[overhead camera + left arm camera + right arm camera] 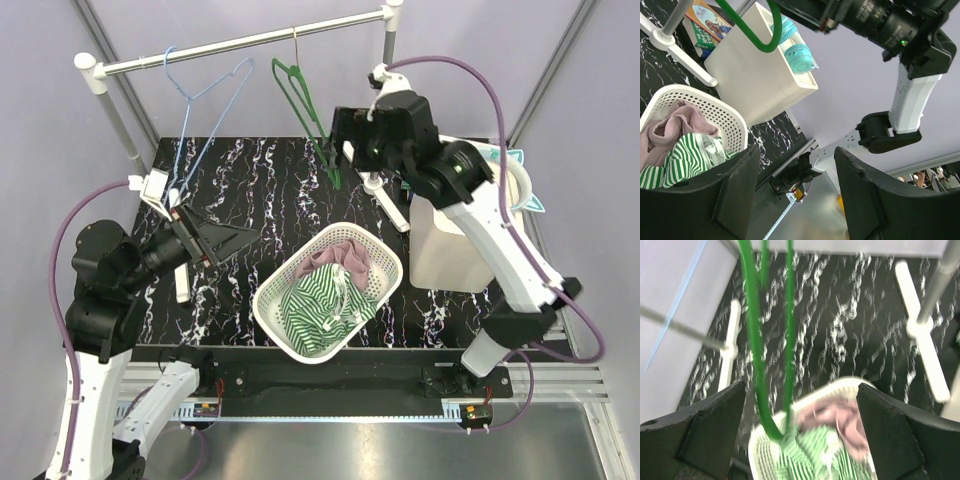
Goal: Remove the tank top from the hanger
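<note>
The green-and-white striped tank top (320,305) lies in the white perforated basket (262,298), next to a pink garment (345,252). The green hanger (305,110) hangs bare on the rail (240,42). My right gripper (338,140) is open, empty and just right of the hanger; in its wrist view the hanger (752,340) hangs ahead of the open jaws (800,405), above the tank top (815,455). My left gripper (235,245) is open and empty, left of the basket. Its wrist view (796,165) shows the tank top (675,162) and the hanger's curve (747,35).
A bare light-blue wire hanger (205,100) hangs on the rail to the left. A tall white bin (450,245) with teal items stands at the right, beside the rack's white foot (392,205). A second white foot (180,285) lies near my left gripper.
</note>
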Action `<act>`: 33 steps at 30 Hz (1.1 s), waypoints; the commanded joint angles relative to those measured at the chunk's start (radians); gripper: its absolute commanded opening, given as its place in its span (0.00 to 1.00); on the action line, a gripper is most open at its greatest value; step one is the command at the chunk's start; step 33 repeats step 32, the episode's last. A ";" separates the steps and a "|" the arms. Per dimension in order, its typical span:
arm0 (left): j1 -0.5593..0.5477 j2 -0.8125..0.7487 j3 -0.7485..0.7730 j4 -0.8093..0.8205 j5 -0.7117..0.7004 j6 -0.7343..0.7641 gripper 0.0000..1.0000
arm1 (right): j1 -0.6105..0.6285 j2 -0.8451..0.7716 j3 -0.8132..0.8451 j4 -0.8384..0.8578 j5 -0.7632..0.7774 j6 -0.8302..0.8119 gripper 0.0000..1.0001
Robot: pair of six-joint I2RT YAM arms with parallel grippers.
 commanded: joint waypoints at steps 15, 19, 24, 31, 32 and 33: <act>0.003 -0.236 -0.452 0.252 -0.006 -0.178 0.67 | 0.013 -0.653 -1.029 0.408 -0.604 0.296 1.00; 0.004 -0.425 -0.677 0.395 -0.062 -0.313 0.68 | 0.016 -0.639 -1.147 0.491 -0.641 0.343 1.00; 0.004 -0.636 -0.954 0.544 -0.117 -0.503 0.69 | 0.020 -0.717 -1.409 0.716 -0.683 0.428 1.00; 0.003 -0.821 -1.162 0.610 -0.056 -0.629 0.73 | 0.020 -0.987 -1.775 1.022 -0.575 0.632 0.99; 0.003 -0.808 -1.177 0.667 -0.031 -0.641 0.73 | 0.020 -1.059 -1.819 1.039 -0.575 0.646 1.00; 0.003 -0.808 -1.177 0.667 -0.031 -0.641 0.73 | 0.020 -1.059 -1.819 1.039 -0.575 0.646 1.00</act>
